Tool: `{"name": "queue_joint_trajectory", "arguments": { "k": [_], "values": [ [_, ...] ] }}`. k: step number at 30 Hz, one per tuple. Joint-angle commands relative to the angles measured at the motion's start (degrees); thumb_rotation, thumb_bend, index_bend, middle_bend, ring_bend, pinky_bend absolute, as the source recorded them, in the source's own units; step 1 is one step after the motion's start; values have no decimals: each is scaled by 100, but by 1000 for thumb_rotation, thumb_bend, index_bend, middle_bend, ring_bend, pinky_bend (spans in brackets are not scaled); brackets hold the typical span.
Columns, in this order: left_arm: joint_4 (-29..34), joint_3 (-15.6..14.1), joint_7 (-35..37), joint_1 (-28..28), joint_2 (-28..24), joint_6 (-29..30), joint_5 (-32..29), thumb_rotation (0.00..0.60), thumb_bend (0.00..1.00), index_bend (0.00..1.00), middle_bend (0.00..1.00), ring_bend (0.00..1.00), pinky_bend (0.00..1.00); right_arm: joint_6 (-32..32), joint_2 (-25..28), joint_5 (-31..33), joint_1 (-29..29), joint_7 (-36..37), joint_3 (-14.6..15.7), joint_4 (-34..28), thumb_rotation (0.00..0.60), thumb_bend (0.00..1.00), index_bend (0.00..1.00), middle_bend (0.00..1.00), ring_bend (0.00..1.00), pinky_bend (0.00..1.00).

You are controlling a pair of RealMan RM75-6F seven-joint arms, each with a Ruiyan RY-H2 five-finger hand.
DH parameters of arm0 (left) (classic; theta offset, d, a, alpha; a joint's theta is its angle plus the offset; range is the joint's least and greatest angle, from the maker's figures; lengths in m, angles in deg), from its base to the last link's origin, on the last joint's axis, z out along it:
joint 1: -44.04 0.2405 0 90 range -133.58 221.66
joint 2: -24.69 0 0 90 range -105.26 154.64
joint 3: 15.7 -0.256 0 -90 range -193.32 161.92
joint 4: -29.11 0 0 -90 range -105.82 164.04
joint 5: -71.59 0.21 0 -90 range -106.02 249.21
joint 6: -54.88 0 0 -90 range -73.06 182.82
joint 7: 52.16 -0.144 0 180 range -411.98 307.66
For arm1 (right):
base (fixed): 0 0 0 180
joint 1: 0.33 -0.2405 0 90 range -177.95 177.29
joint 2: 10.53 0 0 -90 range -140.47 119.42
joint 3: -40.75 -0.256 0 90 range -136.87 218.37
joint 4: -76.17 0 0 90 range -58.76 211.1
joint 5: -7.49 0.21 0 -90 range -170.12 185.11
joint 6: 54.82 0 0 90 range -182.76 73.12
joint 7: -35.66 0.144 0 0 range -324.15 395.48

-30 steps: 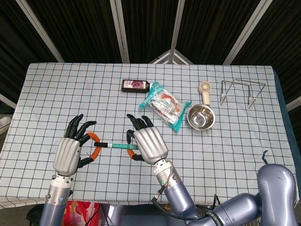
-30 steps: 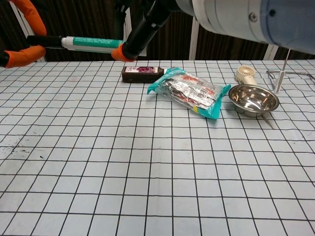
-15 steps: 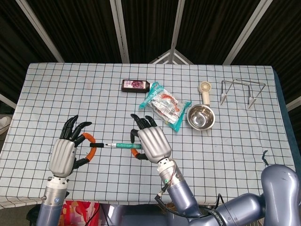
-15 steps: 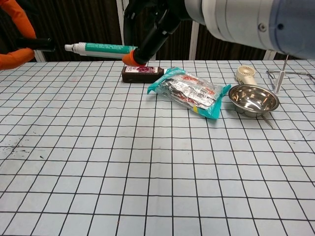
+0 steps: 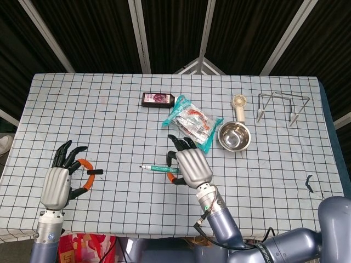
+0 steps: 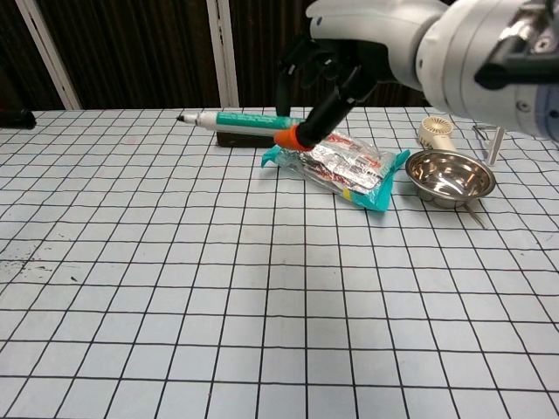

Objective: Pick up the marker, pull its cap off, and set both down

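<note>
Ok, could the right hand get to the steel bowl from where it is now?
Probably yes, but not freely. The right hand is holding the uncapped marker, so it would need to set that down first. The bowl sits just beyond it, and the snack packet lies off to one side.

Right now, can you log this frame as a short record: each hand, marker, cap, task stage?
left hand: holds the black cap
right hand: holds the marker, tip bare, pointing toward the left hand
marker and cap: apart, both above the table
stage: cap off, neither piece set down yet
</note>
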Motion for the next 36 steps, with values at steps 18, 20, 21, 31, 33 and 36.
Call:
{"name": "queue_joint_trajectory", "arguments": {
  "k": [18, 20, 21, 31, 33, 36],
  "values": [
    [-2577, 296, 1260, -781, 1656, -1500, -958, 600, 499, 547, 174, 0, 0, -236, 505, -1033, 925, 696, 869, 185, 600, 472, 687, 95, 179, 100],
    [-2716, 294, 1177, -796, 1759, -1496, -984, 600, 499, 543, 172, 0, 0, -288, 501, -1040, 962, 752, 877, 245, 600, 473, 687, 94, 179, 100],
    [-2800, 296, 1117, -797, 1822, -1471, -997, 600, 499, 541, 171, 0, 0, -327, 496, -1043, 983, 795, 880, 287, 600, 473, 688, 95, 179, 100],
    [-2967, 282, 878, -689, 1929, -1464, -1294, 600, 486, 295, 80, 0, 0, -573, 344, -1077, 1116, 1024, 873, 674, 600, 473, 687, 95, 179, 100],
    [-2901, 259, 848, -664, 1876, -1521, -1371, 600, 485, 214, 42, 0, 0, -593, 337, -1094, 1133, 1025, 854, 702, 600, 473, 688, 95, 179, 100],
    [-2813, 215, 806, -630, 1794, -1602, -1470, 600, 484, 91, 2, 0, 0, -616, 334, -1104, 1155, 1026, 824, 715, 600, 473, 687, 95, 179, 100]
  ]
}}
